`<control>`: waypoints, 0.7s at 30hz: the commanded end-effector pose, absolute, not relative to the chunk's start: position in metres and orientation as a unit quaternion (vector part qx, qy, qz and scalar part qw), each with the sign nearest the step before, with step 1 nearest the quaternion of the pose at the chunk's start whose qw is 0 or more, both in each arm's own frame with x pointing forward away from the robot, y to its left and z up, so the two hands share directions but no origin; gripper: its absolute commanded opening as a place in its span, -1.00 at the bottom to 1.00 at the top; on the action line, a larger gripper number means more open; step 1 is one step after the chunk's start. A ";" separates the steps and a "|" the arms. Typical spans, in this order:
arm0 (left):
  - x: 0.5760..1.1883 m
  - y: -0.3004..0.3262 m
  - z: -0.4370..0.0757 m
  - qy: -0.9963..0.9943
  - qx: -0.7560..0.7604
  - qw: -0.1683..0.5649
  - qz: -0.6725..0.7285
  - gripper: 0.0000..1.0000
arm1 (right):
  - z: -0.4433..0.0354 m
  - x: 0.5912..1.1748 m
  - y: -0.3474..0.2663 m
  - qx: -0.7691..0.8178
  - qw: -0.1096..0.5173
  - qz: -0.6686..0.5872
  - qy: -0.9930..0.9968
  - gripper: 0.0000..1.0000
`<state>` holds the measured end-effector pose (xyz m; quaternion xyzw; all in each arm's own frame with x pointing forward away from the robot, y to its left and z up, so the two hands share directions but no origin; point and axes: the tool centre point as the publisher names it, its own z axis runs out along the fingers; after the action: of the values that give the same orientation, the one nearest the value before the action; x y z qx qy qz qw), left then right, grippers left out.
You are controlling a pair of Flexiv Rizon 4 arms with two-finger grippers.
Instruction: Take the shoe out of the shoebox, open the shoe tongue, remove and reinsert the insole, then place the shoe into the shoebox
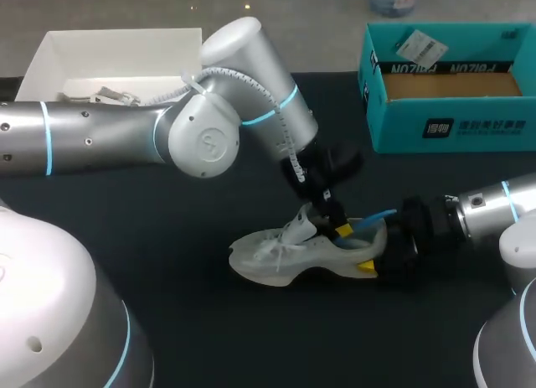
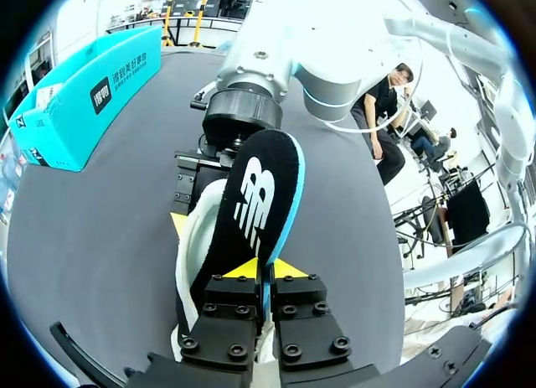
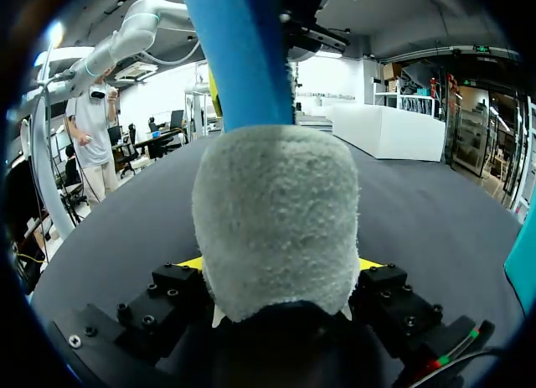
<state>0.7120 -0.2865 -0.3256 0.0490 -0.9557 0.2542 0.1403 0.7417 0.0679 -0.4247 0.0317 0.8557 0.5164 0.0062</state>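
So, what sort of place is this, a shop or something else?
Most likely a robotics lab or test bench, not a shop: on a black table the left gripper is shut on an insole and the right gripper on the grey shoe, with an open teal shoebox nearby.

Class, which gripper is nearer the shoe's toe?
Left. The left gripper is above the shoe's middle, holding the insole; the right gripper grips the heel, the end opposite the toe.
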 end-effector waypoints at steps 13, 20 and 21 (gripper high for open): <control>0.702 -0.284 -0.336 -0.957 0.069 0.092 0.267 -0.64 | -0.429 0.741 0.068 0.032 0.006 0.515 0.857 -1.00; 0.705 -0.285 -0.341 -0.957 0.077 0.085 0.265 -0.55 | -0.429 0.741 0.068 0.032 0.006 0.515 0.857 -1.00; 0.705 -0.285 -0.341 -0.958 0.077 0.082 0.264 -0.51 | -0.429 0.741 0.068 0.032 0.006 0.515 0.857 -1.00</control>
<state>0.7070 -0.2840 -0.3395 0.0757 -0.9574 0.2649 0.0864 0.7417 0.0679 -0.4247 0.0317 0.8557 0.5164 0.0062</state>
